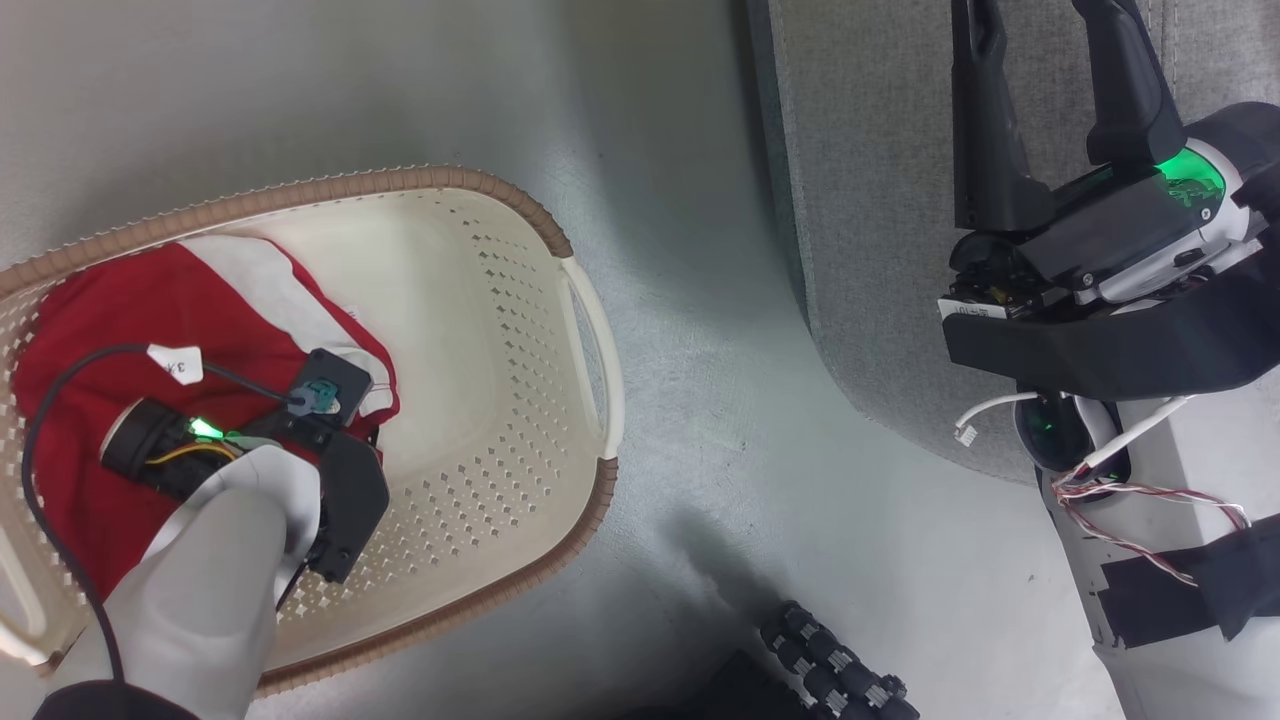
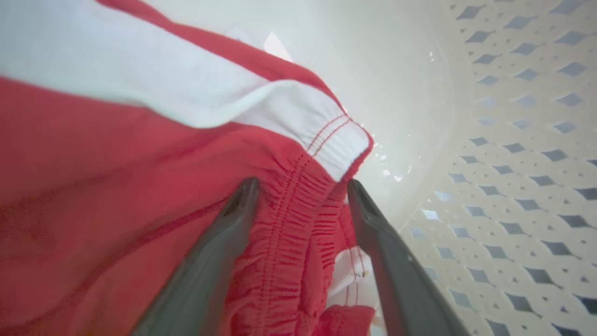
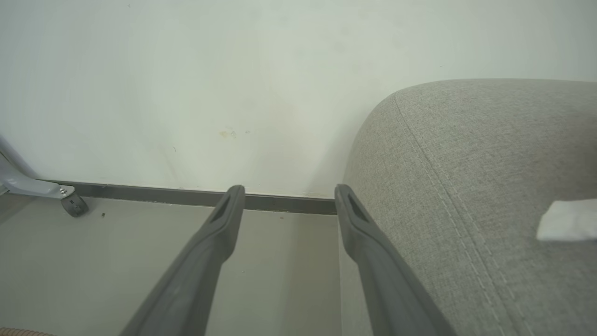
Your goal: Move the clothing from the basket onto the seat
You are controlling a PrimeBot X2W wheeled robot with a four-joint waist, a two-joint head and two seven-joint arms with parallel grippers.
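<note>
The left end effector (image 2: 303,184) is down inside the basket (image 1: 400,182). Its two fingers are spread apart, and the gathered red waistband of the clothing (image 2: 116,196) lies loosely between them, not pinched. The garment's white band sits just past the fingertips, and the basket's perforated wall rises to the right of the fingers. From the head camera, the clothing lies bunched directly under this arm's wrist, in the basket's left half. The right end effector (image 3: 289,189) is also spread and grips nothing. It hangs over the rounded corner of the seat (image 1: 870,250), well apart from the basket. The grey cushion is just right of its fingers, with the floor (image 3: 93,261) below them and a pale wall (image 3: 233,70) ahead. A small white scrap (image 3: 566,220) rests on the cushion, further right.
</note>
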